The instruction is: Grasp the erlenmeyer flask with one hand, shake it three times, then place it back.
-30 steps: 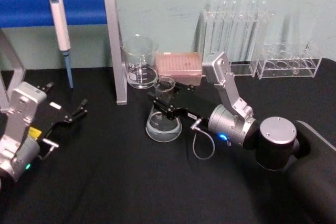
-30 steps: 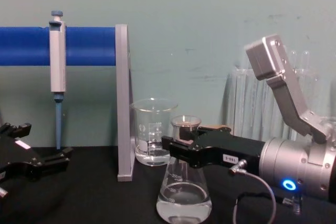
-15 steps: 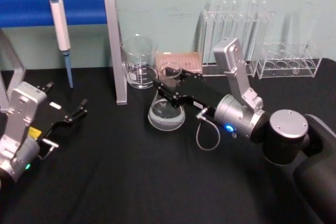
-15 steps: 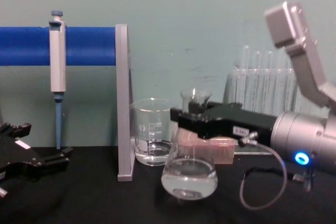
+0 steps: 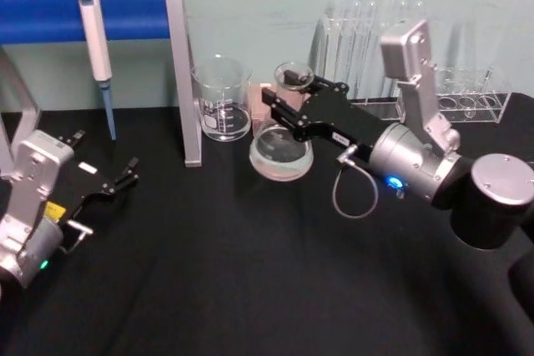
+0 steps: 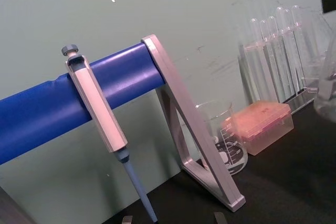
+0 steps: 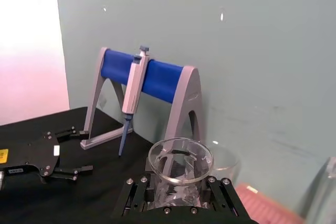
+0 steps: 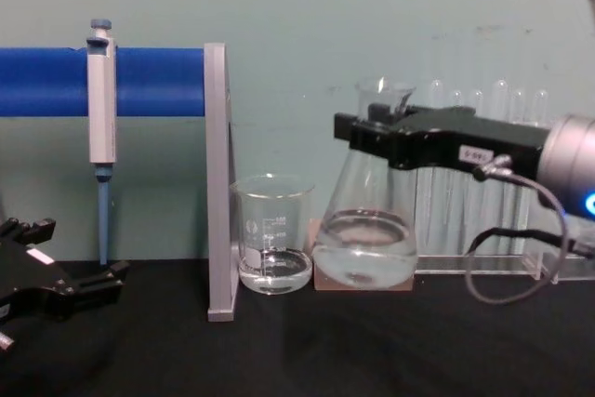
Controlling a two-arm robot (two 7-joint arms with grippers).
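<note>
Where we see the erlenmeyer flask: up off the black table, hanging by its neck in front of the test tubes and just beside the beaker. From the chest view we see its base floating clear above the tabletop.
Flask tilt: we read a slight lean, with the neck a bit toward the robot's right of the base.
Flask contents: clear liquid pooled in the wide bottom, well below the neck.
Right gripper: reaches in from the right side, jaws pinching the flask's neck just under the rim. From the right wrist view we look down on the open mouth between the two fingers.
Tag: a small white numbered tag sits on the side of the right gripper's black body.
Left gripper: parked low on the left of the table, well apart from the flask. Its jaws are spread with nothing between them.
Beaker state: upright on the table beside the grey stand leg, with a little clear liquid in it.
Pipette: hangs upright on the blue bar of the stand.
Pink tip box: on the table next to the beaker, behind the flask.
</note>
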